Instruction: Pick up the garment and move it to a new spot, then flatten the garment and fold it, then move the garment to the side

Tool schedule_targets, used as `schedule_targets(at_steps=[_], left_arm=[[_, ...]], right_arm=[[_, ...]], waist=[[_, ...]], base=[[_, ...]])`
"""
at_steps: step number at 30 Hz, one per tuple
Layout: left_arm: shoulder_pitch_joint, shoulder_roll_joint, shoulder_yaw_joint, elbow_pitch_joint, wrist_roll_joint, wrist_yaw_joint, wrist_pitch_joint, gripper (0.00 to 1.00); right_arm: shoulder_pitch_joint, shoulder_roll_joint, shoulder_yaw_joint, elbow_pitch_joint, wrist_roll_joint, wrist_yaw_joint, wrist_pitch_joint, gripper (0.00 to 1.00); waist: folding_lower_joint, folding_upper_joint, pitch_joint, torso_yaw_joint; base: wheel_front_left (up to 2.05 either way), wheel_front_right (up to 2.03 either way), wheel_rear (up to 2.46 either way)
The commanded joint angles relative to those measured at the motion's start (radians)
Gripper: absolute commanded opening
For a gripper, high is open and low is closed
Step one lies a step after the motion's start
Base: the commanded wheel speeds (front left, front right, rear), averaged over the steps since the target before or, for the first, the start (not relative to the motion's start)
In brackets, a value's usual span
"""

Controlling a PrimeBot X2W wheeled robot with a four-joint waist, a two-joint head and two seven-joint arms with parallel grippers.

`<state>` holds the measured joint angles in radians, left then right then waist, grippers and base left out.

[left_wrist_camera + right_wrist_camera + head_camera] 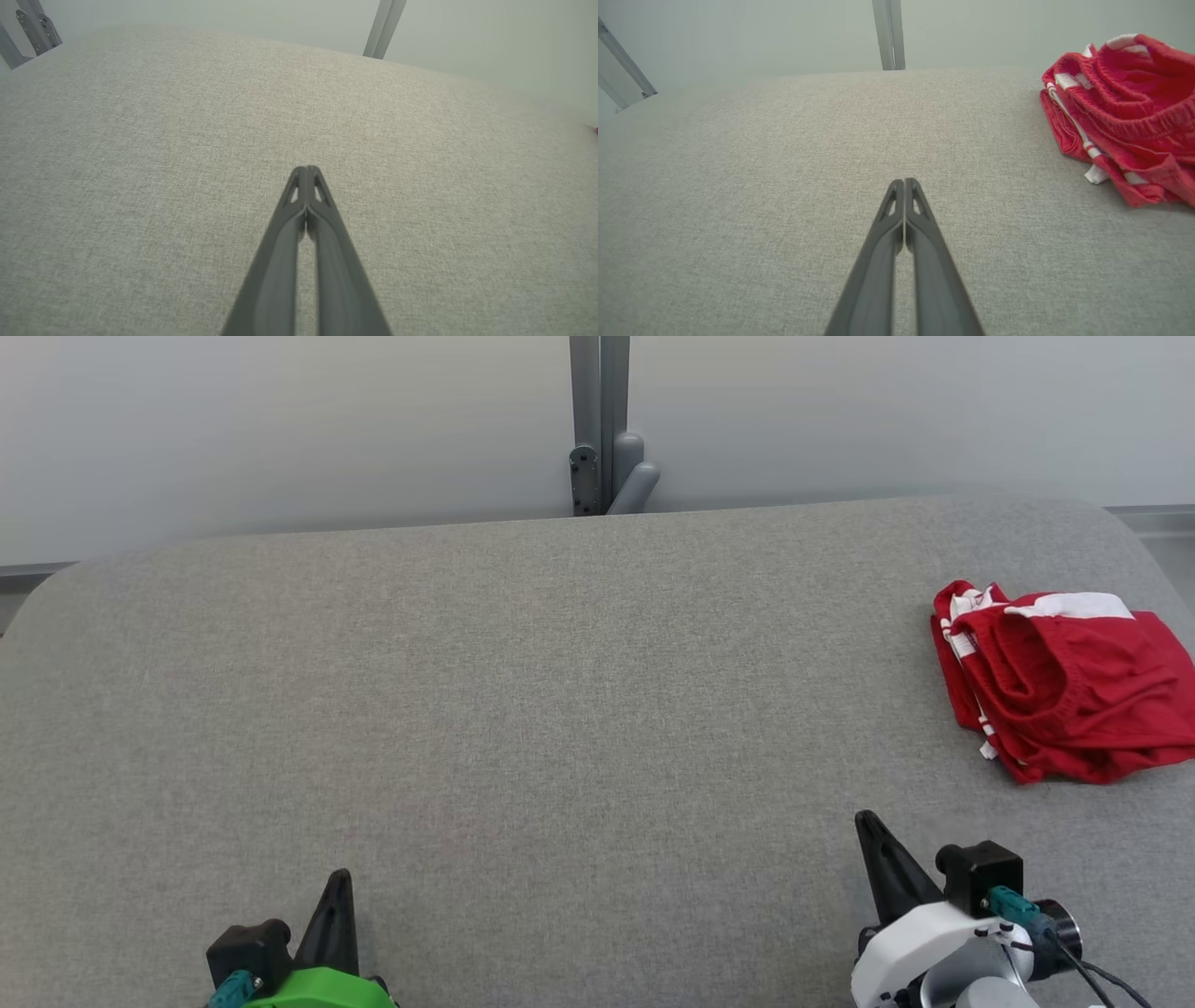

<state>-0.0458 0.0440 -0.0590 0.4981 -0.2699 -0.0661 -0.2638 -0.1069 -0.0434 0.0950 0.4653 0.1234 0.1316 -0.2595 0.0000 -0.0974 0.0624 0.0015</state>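
Observation:
The garment [1064,683] is a red pair of shorts with white stripes, lying bunched and roughly folded at the right edge of the grey padded table [523,709]. In the right wrist view the garment [1125,116] sits ahead and to the right of my right gripper [904,183], whose fingers are pressed together with nothing between them. In the head view the right gripper [868,823] hovers near the front of the table, well short of the garment. My left gripper [340,879] stays at the lower left, far from the garment. Its fingertips [307,171] meet, empty.
A grey post with a bracket [602,439] stands behind the table's far edge, against a pale wall. The table's corners are rounded and its right edge runs just beyond the garment.

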Motion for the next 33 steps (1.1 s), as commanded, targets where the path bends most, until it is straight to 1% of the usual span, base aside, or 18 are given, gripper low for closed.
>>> schedule_targets(at_steps=[1,5,12,33], left_arm=[[-0.01,0.001,0.01,-0.005,-0.025,-0.001,0.012,0.0],[-0.024,0.001,0.024,-0.011,-0.098,-0.004,0.037,0.0],[-0.033,0.002,0.034,-0.039,-0.222,-0.002,0.066,0.0],[-0.057,0.004,0.069,-0.117,-0.534,0.011,0.146,0.0]], right_arm=[[-0.013,-0.001,-0.01,-0.005,0.028,0.0,0.011,0.0],[-0.022,-0.001,-0.027,-0.009,0.109,0.0,0.036,0.0],[-0.029,-0.002,-0.045,-0.023,0.245,0.0,0.069,0.0],[-0.049,-0.004,-0.097,-0.058,0.588,0.0,0.157,0.0]], waist=[[0.0,0.0002,0.0,0.0],[0.0,0.0018,-0.001,0.0],[0.0,0.0,0.003,0.0],[0.0,0.0,0.008,-0.001]], base=[[0.0,0.0,0.0],[0.0,0.0,0.0],[0.0,0.0,0.0],[0.0,0.0,0.0]])
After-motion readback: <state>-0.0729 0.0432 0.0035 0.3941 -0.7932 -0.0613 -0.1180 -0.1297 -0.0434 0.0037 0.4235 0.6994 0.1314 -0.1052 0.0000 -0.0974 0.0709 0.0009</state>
